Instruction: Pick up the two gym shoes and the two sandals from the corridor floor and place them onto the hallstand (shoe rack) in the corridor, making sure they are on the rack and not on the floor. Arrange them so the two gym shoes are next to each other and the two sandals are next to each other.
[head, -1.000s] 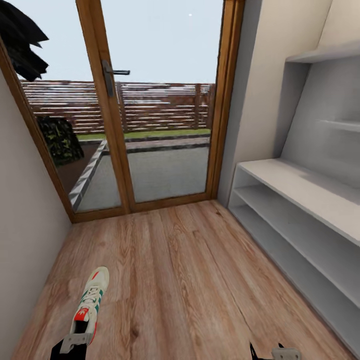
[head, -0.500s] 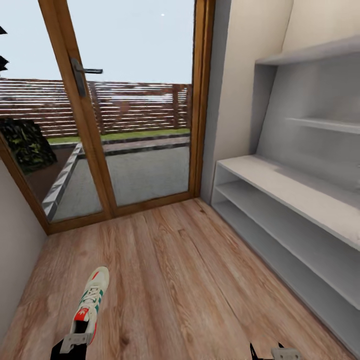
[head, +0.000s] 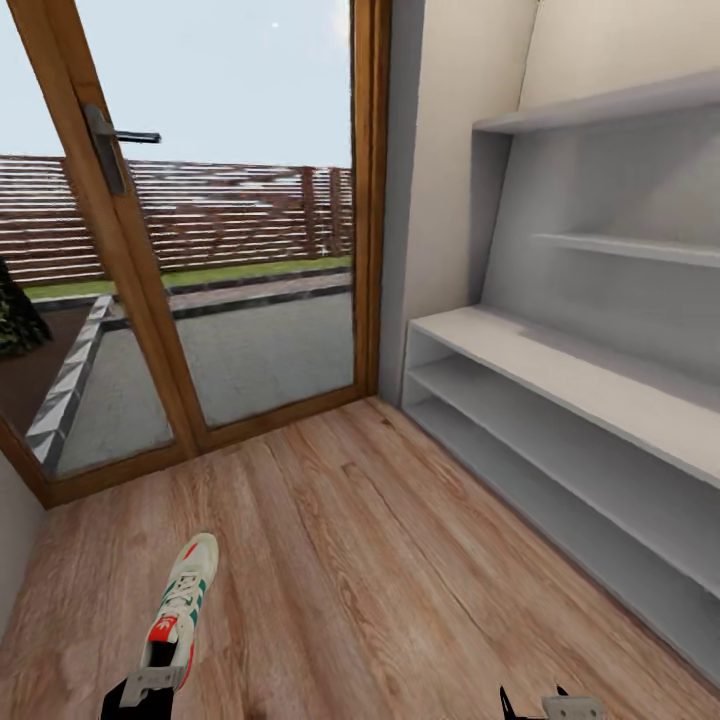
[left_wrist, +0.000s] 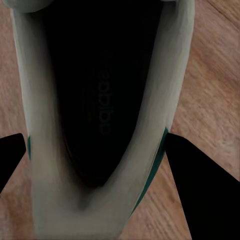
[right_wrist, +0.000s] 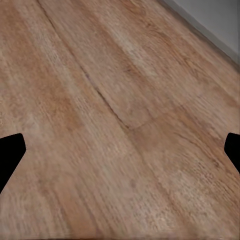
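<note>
**Shoe in my left gripper, rack to the right**

Shoe (head: 178, 606) sits near left over the floor (head: 380, 580), toe pointing far, heel at my left gripper (left_wrist: 100, 150). Wrist view: its fingers (left_wrist: 200, 185) sit either side of the heel, pinching the shoe. My right gripper (right_wrist: 120, 150) is spread wide, nothing between its fingers, over bare planks. Rack (head: 600, 400) runs along the right wall, its shelves bare. Door (head: 200, 230) far left.
</note>
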